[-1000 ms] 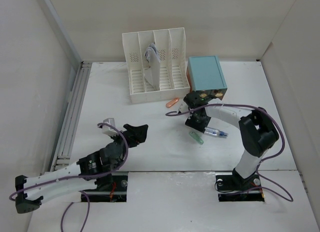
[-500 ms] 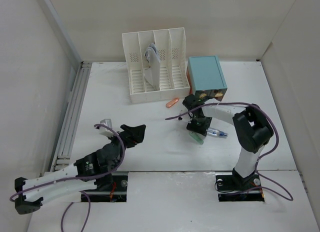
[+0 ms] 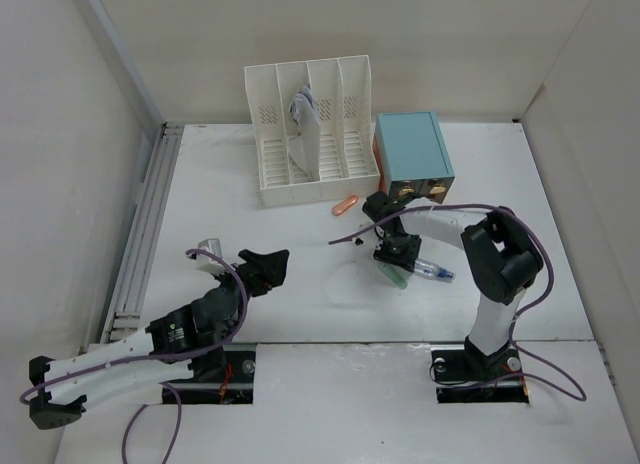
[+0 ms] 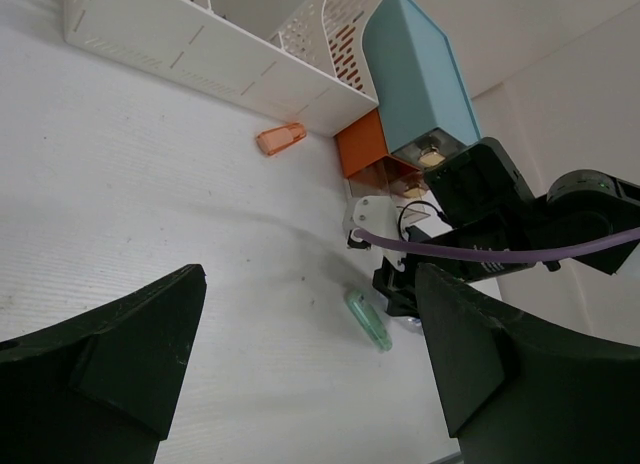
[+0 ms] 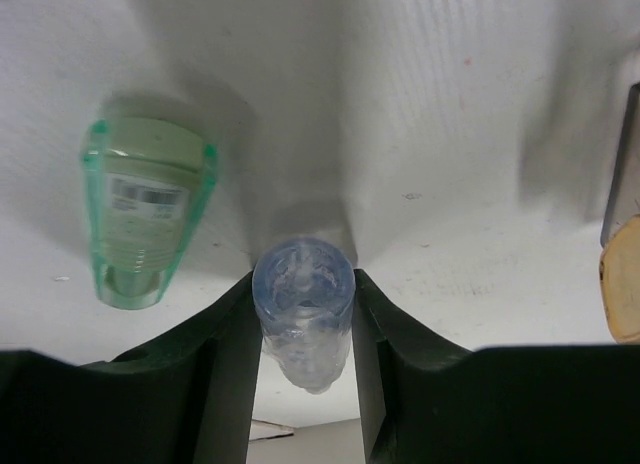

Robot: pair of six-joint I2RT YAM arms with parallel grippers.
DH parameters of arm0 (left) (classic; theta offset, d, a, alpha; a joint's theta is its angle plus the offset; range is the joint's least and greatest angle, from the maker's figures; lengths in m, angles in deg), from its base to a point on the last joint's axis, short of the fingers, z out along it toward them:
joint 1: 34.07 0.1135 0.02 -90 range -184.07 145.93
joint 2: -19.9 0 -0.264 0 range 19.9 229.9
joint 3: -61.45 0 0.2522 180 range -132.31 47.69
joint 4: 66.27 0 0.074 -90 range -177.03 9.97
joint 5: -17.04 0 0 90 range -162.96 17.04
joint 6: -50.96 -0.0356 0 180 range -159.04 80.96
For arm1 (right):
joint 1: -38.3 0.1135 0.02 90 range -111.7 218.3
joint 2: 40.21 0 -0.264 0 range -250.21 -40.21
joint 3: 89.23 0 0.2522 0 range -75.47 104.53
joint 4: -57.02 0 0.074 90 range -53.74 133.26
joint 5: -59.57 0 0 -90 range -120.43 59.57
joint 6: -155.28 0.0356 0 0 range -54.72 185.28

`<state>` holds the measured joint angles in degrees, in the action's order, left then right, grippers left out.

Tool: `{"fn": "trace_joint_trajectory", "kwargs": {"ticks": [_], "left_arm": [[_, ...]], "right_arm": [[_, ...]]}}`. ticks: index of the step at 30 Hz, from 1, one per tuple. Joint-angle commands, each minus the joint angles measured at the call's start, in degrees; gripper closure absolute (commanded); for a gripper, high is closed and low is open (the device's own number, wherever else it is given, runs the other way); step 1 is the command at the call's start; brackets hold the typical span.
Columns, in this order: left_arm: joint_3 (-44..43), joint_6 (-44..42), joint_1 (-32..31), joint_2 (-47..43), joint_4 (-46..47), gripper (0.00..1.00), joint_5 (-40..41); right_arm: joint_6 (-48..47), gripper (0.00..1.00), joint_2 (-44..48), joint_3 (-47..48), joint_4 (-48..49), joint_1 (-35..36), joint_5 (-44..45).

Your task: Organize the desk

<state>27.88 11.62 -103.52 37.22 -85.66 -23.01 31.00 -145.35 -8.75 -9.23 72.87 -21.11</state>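
Observation:
The desk (image 3: 300, 234) is a wide white tabletop with grey rails (image 3: 145, 224) along its left edge. My right gripper (image 3: 398, 252) points down at the desk, shut on the end of a clear bluish bottle (image 5: 303, 314), with both fingers touching its sides. The bottle also shows in the top view (image 3: 432, 272). A green translucent marker (image 5: 145, 209) lies just beside it on the desk (image 5: 450, 104) and shows in the top view (image 3: 392, 275) and the left wrist view (image 4: 368, 321). My left gripper (image 3: 268, 267) is open and empty, hovering over the desk (image 4: 150, 214) left of centre.
A white slotted file rack (image 3: 310, 134) stands at the back, with a teal-topped drawer box (image 3: 412, 149) to its right. A small orange marker (image 3: 345, 205) lies in front of the rack. Walls close in on the left, back and right.
My right gripper has come down over the clear bluish bottle and its arm has folded leftward. My left gripper has drawn back slightly to the left.

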Motion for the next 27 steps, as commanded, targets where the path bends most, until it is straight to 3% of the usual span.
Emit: {"fn": "trace_joint_trajectory", "kwargs": {"ticks": [1,5,13,17,20,22,27], "left_arm": [[-0.14,-0.29,-0.42,-0.62,0.71,0.17,1.29],[-0.66,-0.82,-0.42,0.52,1.32,0.17,1.29],[-2.51,-1.87,-0.42,3.94,2.38,0.17,0.14],[-3.04,-1.87,-0.42,4.56,2.9,0.17,-0.38],[-3.04,-1.87,-0.42,5.09,2.9,0.17,-0.38],[-3.04,-1.87,-0.42,5.61,3.43,0.17,-0.38],[-3.04,-1.87,-0.42,6.85,3.96,0.17,-0.38]], "right_arm": [[0.27,0.96,2.21,3.49,-2.52,1.47,0.08],[-1.66,0.99,6.34,12.71,-8.4,2.17,-3.94],[-13.08,1.0,10.48,33.47,-21.95,2.17,-24.16],[-20.63,1.0,12.15,34.19,-22.74,1.03,-27.16],[-33.79,1.0,14.52,31.55,-24.84,-2.64,-32.51],[-48.62,1.0,16.36,29.0,-26.17,-5.11,-36.02],[-59.83,1.0,17.6,26.53,-26.17,-9.51,-38.93]]}}
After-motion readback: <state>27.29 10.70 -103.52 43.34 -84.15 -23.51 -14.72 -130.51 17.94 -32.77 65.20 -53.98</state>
